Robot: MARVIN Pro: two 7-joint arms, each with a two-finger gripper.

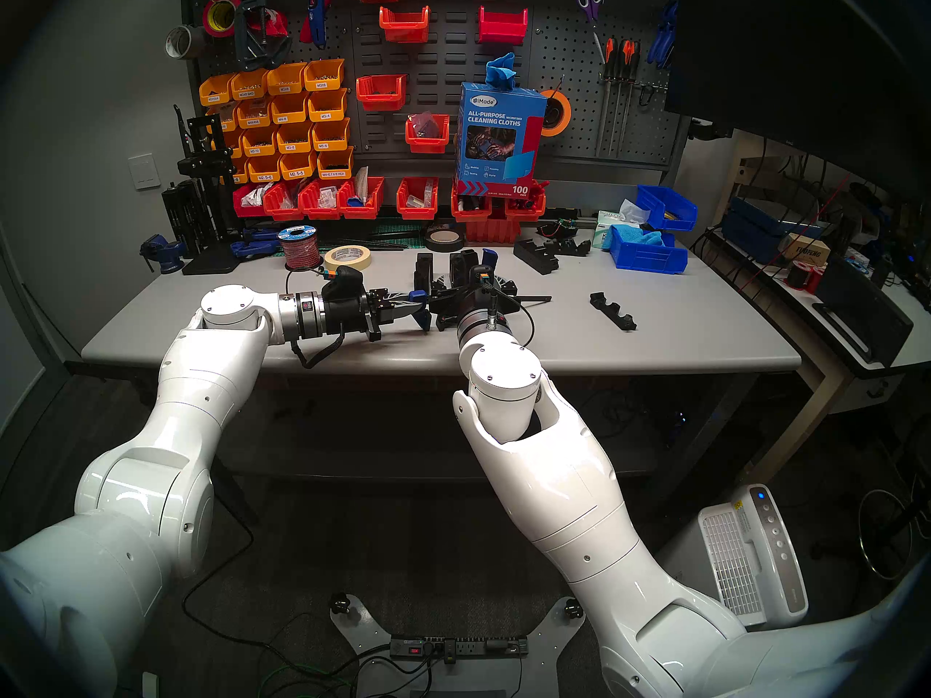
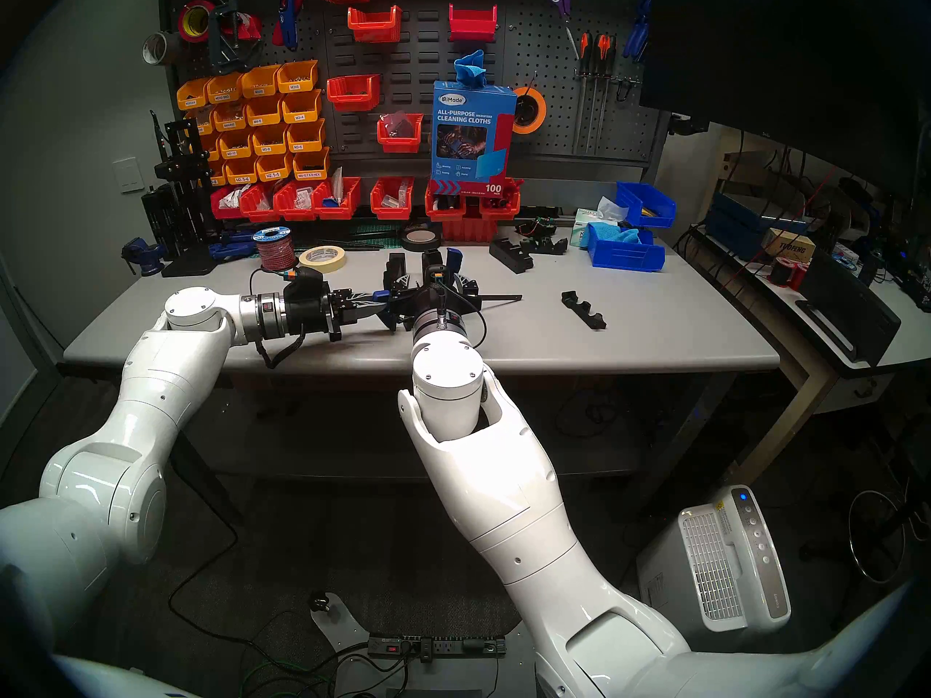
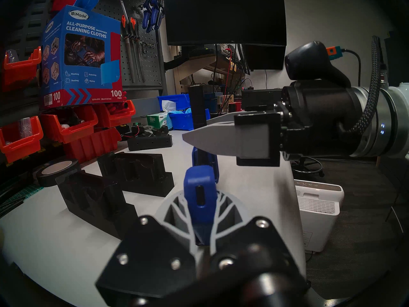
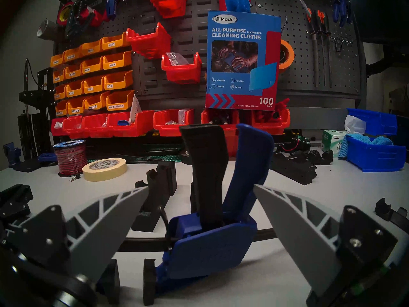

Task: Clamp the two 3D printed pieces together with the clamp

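Note:
The blue clamp (image 4: 210, 244) lies across the table's middle, its thin black bar (image 1: 534, 299) pointing right. Its black trigger (image 4: 205, 167) and blue handle (image 4: 250, 158) stick up and away from me. My left gripper (image 3: 200, 195) is shut on the clamp's blue end piece (image 1: 418, 295). My right gripper (image 4: 200, 187) is open, with one finger on each side of the trigger and handle, not touching them. Two black ribbed 3D printed pieces (image 3: 137, 173) (image 3: 97, 202) stand just behind the bar, outside the clamp's jaws; the head view shows both (image 1: 423, 271).
Behind the clamp are a masking tape roll (image 1: 347, 259), a wire spool (image 1: 298, 248) and a black tape roll (image 1: 443, 238). A notched black strip (image 1: 612, 311) lies to the right. Larger black blocks (image 1: 536, 256) and blue bins (image 1: 647, 254) stand at the back right, a small vise (image 1: 161, 254) far left.

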